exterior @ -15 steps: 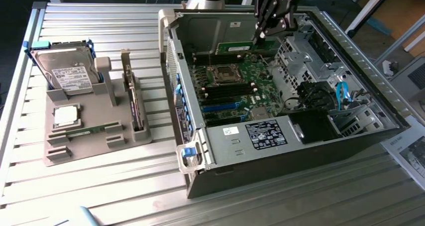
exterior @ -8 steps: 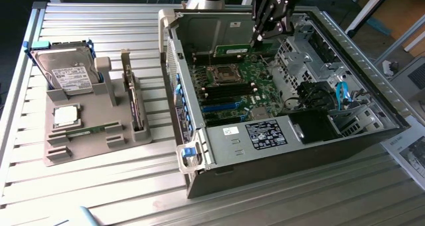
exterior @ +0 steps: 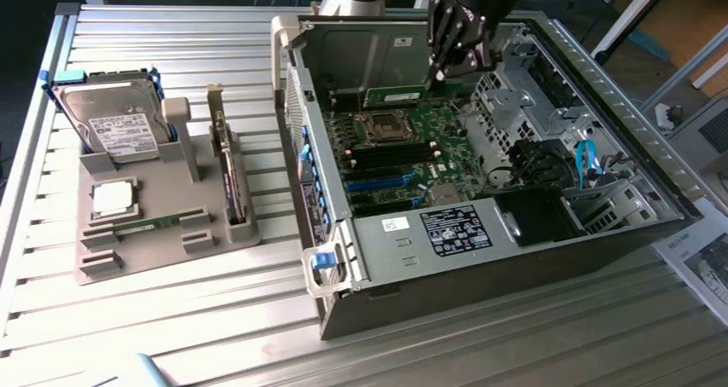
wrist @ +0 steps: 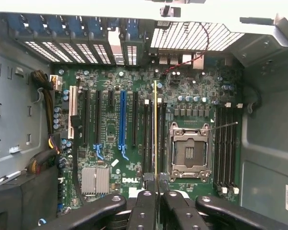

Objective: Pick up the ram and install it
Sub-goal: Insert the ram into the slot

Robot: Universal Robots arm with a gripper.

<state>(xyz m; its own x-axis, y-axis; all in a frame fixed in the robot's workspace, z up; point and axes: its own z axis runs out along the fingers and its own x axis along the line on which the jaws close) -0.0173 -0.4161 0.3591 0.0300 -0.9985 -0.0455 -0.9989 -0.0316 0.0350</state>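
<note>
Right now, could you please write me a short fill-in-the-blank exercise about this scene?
1. The jaws are ____ on the ram.
2. The processor socket on the motherboard is ____.
3. The one brightly coloured long slot is ____.
4. The grey holder outside the case carries ____ other ram stick.
Missing words: shut; empty; blue; one.
</note>
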